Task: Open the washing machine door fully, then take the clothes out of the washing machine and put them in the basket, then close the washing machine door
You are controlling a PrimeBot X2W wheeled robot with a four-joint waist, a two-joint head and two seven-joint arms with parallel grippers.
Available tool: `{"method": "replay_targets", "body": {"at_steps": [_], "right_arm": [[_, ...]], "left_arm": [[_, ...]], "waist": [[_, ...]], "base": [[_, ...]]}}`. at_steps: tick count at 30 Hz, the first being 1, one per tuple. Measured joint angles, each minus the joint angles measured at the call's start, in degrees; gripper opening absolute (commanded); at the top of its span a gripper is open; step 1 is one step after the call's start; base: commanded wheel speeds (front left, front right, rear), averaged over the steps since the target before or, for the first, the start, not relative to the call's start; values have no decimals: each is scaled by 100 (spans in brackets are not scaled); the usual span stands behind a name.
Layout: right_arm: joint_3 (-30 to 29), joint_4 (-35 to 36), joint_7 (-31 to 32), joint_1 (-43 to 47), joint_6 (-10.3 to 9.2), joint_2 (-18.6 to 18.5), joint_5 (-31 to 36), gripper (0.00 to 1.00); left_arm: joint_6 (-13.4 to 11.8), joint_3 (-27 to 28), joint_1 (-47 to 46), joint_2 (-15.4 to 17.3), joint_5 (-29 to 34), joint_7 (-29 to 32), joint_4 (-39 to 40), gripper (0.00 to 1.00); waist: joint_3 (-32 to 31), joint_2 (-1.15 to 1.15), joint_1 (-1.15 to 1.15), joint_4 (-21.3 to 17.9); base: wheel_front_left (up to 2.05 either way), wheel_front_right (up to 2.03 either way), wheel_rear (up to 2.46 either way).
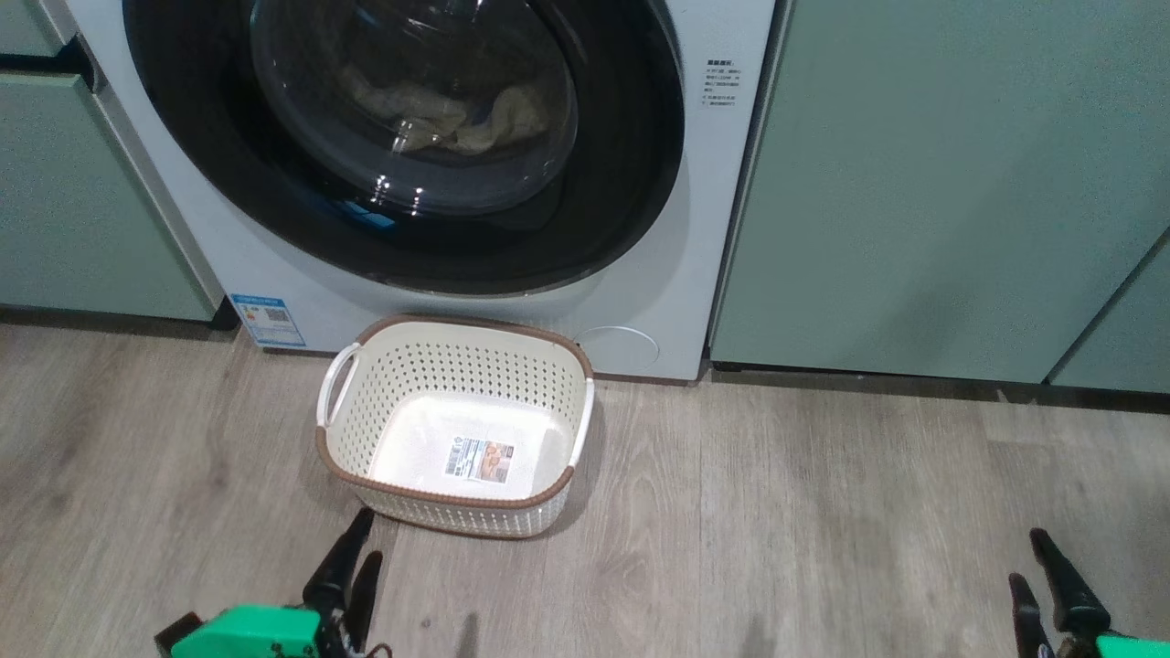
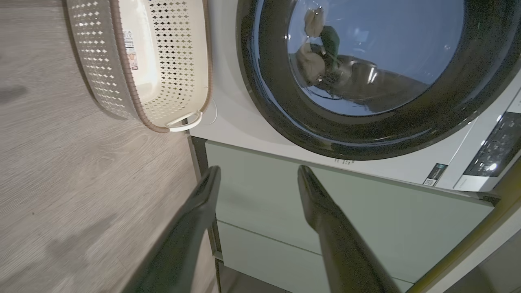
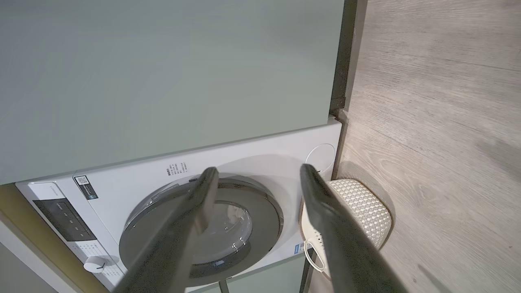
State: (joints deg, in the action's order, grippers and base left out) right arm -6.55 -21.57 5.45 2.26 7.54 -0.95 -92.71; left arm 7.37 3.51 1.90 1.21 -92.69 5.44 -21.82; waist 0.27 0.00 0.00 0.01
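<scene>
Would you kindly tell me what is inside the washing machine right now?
Through the closed washing machine door, crumpled pale clothes lie inside. Reflections and darkness hide how many pieces there are.

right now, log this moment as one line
washing machine door: shut | clothes: inside | basket: empty | left hand: open | right hand: open

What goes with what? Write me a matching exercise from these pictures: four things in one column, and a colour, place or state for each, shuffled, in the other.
1 washing machine door
2 basket
3 clothes
4 cabinet door

a sage green
b empty, on the floor
c shut
d lying inside, behind the door

Pairs: 1-c; 2-b; 3-d; 4-a
</scene>
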Motion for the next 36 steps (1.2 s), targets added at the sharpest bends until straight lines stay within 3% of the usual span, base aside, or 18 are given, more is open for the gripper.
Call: {"method": "replay_targets", "body": {"at_steps": [9, 18, 36], "right_arm": [[18, 75, -152, -37, 0, 0, 102, 100], [19, 224, -294, -84, 0, 0, 522, 100], [65, 584, -605, -288, 0, 0, 1951, 100]], "left_arm": [[0, -31, -81, 4, 23, -152, 58, 100], [1, -146, -224, 32, 459, -296, 178, 100], [1, -199, -466, 98, 2135, -605, 398, 100]], "waist": [[10, 0, 0, 3], [24, 0, 0, 9], [62, 0, 0, 43]], "base": [[0, 0, 0], [0, 0, 0], [0, 0, 0]]}}
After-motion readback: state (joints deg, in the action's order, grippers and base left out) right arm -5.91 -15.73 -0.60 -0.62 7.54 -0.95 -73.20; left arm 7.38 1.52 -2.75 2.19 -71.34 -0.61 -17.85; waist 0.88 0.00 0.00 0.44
